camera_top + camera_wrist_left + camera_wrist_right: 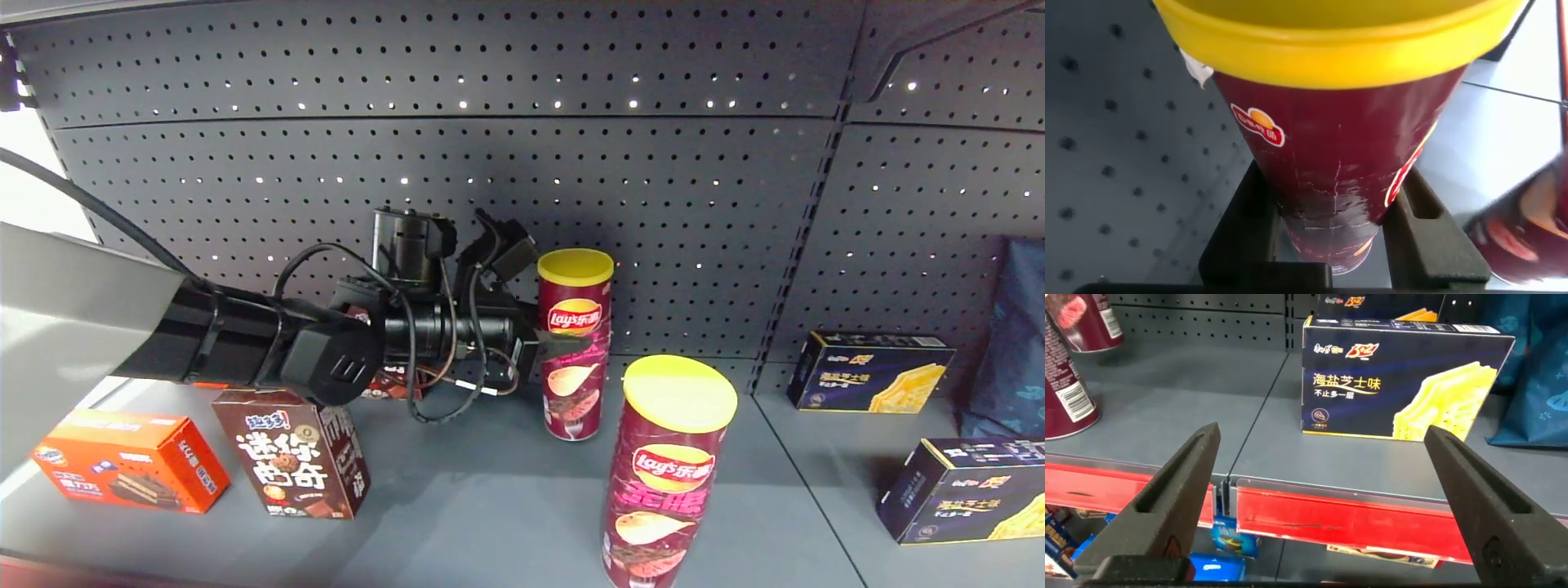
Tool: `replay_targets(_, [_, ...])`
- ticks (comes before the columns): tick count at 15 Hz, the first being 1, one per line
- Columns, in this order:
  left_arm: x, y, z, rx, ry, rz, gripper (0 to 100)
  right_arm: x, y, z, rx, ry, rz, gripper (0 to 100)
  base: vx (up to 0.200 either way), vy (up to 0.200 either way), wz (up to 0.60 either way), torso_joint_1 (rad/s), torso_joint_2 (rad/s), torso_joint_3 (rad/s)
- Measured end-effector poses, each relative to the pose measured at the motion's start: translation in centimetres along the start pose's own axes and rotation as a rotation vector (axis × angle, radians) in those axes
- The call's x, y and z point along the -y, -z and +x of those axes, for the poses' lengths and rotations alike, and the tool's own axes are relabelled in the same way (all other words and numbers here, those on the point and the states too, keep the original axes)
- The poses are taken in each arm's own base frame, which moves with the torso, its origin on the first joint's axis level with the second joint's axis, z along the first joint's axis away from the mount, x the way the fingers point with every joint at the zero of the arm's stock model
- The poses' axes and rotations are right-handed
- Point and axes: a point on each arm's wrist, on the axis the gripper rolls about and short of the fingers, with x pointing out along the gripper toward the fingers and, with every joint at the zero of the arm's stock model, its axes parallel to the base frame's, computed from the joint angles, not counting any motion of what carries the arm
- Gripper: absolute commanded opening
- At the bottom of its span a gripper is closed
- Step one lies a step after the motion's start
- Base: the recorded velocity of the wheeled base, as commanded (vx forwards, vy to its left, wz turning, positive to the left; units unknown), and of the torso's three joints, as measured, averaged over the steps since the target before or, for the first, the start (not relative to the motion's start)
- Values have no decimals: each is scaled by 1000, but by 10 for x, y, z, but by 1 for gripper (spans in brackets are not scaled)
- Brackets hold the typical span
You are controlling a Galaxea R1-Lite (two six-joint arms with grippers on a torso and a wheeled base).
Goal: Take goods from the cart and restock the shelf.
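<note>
A maroon chips can [571, 396] with a yellow lid is held upright just above the back of the grey shelf [490, 506], near the pegboard. My left gripper [575, 347] reaches in from the left and is shut on this can around its middle. In the left wrist view the can [1339, 155] sits between the two black fingers [1249, 237] and touches both. A second identical can [665, 482] stands free nearer the front edge. My right gripper [1323, 434] is open wide and empty, low in front of the shelf's red edge strip [1355, 518].
A brown cookie box [294, 453] and an orange box [131, 461] stand under my left arm. Dark blue cracker boxes [869, 371] [963, 490] and a blue bag [1012, 327] fill the right bay, past an upright divider [804, 237]. One such box [1404, 380] faces the right gripper.
</note>
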Motion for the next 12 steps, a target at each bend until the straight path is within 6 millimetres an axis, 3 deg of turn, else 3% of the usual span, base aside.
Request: replay_targets(12, [-20, 8, 37, 16, 14, 19, 0, 0, 0, 0, -3, -5, -7, 100, 0, 0, 0, 0, 0, 0])
